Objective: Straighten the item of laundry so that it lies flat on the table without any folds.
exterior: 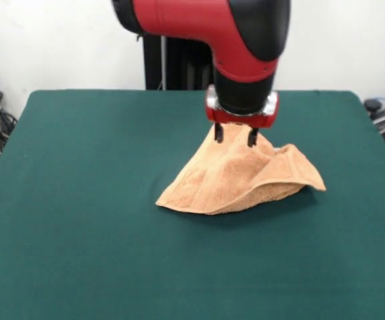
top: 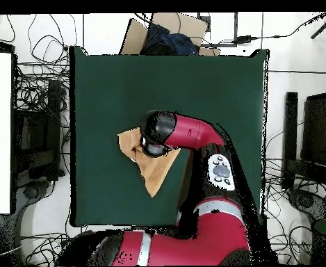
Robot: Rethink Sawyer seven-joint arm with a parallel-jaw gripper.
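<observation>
Not gripping the towel point(exterior: 236, 175), the hand point(exterior: 235, 136) stands directly above the cloth in the front view, its two dark fingertips point(exterior: 218, 133) apart over the fabric. The towel is lying loosely on the table beneath the hand. From its far corner the cloth spreads outward over the tabletop point(exterior: 79, 200). One corner reaches toward the lower left of the front view, and another points to the right. A folded flap shows along the right side, with a curved edge running under it. The lower edges of the towel rest on the green surface.

In the overhead view the arm point(top: 193, 132) covers the middle of the towel point(top: 158, 170). One orange part shows to the left of the arm's head. A pointed part extends toward the bottom of that view. The towel lies near the centre of the tabletop point(top: 214, 76), well apart from all four table edges.
</observation>
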